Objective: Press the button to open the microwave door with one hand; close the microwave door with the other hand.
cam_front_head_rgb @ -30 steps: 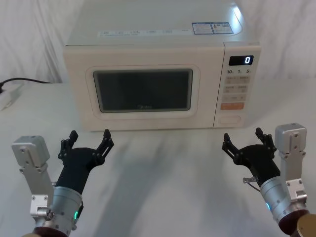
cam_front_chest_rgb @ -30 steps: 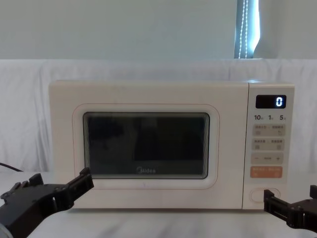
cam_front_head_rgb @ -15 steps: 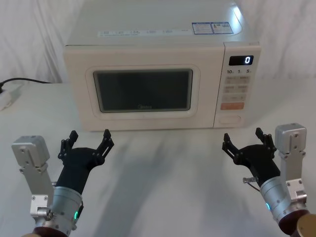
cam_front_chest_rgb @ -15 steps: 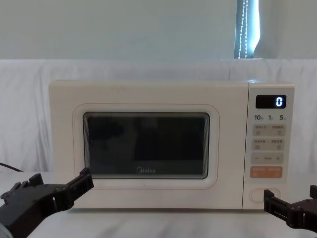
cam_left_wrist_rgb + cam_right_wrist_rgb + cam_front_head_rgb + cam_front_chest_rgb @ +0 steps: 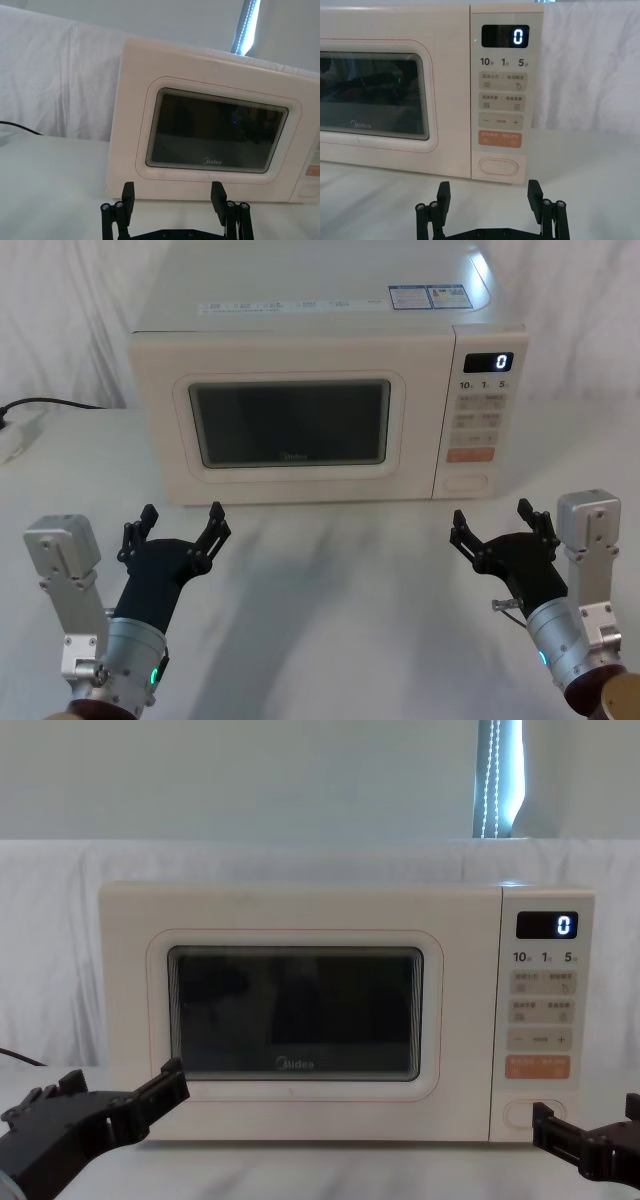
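From the head view, the microwave (image 5: pixel 320 390) sits at the back of the white tabletop (image 5: pixel 330 590), its microwave door (image 5: pixel 290 418) flush and closed. The left gripper (image 5: pixel 180 522) and right gripper (image 5: pixel 493 522) hover in front, well apart from it, fingers spread wide and empty.

In the left wrist view the door's rigid panel faces the camera; it has no handle, so closing it is likely a flat push on the frame near its free edge beside the keypad.

In the right wrist view the button (image 5: pixel 498 166) lies at the bottom of the keypad strip, below the orange key (image 5: pixel 499 138). It probably needs a firm, short, straight press from one fingertip, and the boxy oven looks heavy enough not to slide.

The chest view shows both grippers low, short of the oven's front.
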`<control>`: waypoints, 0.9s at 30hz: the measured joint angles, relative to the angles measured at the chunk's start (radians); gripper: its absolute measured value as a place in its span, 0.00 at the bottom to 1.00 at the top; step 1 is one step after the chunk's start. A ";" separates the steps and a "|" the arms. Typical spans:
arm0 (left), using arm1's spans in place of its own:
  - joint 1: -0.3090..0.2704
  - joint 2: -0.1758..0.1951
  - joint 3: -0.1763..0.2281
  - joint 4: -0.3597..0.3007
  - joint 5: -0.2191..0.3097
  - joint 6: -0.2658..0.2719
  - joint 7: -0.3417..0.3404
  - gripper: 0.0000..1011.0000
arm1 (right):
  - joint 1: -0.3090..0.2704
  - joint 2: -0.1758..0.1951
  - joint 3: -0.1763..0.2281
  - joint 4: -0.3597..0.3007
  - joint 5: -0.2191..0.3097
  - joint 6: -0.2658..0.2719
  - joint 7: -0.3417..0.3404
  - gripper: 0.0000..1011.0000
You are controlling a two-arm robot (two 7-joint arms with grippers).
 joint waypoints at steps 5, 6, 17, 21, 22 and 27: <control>0.000 0.000 0.000 0.000 0.000 0.000 0.000 0.99 | 0.000 0.000 0.000 0.000 0.000 0.000 0.000 0.99; 0.000 0.000 0.000 0.000 0.000 0.000 0.000 0.99 | 0.000 0.000 0.000 0.000 0.000 0.000 0.000 0.99; 0.000 0.000 0.000 0.000 0.000 0.000 0.000 0.99 | 0.000 0.000 0.000 0.000 0.000 0.000 0.000 0.99; 0.000 0.000 0.000 0.000 0.000 0.000 0.000 0.99 | 0.000 0.000 0.000 0.000 0.000 0.000 0.000 0.99; 0.000 0.000 0.000 0.000 0.000 0.000 0.000 0.99 | 0.000 0.000 0.000 0.000 0.000 0.000 0.000 0.99; 0.000 0.000 0.000 0.000 0.000 0.000 0.000 0.99 | 0.000 0.000 0.000 0.000 0.000 0.000 0.000 0.99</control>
